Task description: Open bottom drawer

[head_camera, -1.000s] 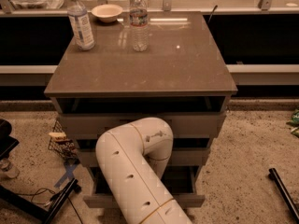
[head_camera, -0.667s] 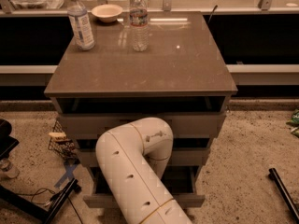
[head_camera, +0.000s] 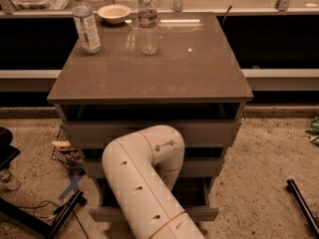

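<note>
In the camera view, the bottom drawer [head_camera: 203, 214], the lowest tier under the tabletop [head_camera: 164, 73], already juts out toward me, its slim front running left to right. My white arm [head_camera: 144, 183] bends down before it and hides the gripper, so I cannot tell its grip. I judge no pull is under way now.

The brown counter [head_camera: 189, 73] holds a left water bottle [head_camera: 85, 24], a middle water bottle [head_camera: 148, 26] and a bowl [head_camera: 114, 13]. The claw hides behind the arm [head_camera: 144, 188].
</note>
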Controlling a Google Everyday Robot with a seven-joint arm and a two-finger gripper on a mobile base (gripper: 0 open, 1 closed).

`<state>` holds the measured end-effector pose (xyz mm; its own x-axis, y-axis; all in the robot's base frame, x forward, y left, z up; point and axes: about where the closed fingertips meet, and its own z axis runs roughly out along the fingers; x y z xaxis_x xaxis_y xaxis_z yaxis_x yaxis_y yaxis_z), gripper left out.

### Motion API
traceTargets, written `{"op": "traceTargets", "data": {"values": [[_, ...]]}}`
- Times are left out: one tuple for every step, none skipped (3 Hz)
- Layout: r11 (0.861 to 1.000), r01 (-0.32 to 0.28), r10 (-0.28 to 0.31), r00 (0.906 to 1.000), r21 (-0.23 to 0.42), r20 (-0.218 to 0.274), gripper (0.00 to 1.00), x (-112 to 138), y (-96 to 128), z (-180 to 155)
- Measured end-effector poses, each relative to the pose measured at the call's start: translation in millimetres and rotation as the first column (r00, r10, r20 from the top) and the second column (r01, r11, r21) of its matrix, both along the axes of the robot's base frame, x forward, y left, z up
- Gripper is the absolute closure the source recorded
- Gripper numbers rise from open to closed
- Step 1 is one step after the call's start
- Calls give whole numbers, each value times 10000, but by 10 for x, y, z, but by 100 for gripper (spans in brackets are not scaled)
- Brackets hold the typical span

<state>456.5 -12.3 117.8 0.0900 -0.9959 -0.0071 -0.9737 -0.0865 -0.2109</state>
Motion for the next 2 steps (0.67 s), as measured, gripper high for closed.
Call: {"op": "traceTargets", "data": {"values": [[9976, -454, 456, 9990, 524, -39, 28, -59, 86, 25], [9788, -1498, 1453, 9885, 1396, 414, 51, -196, 496, 341]]}}
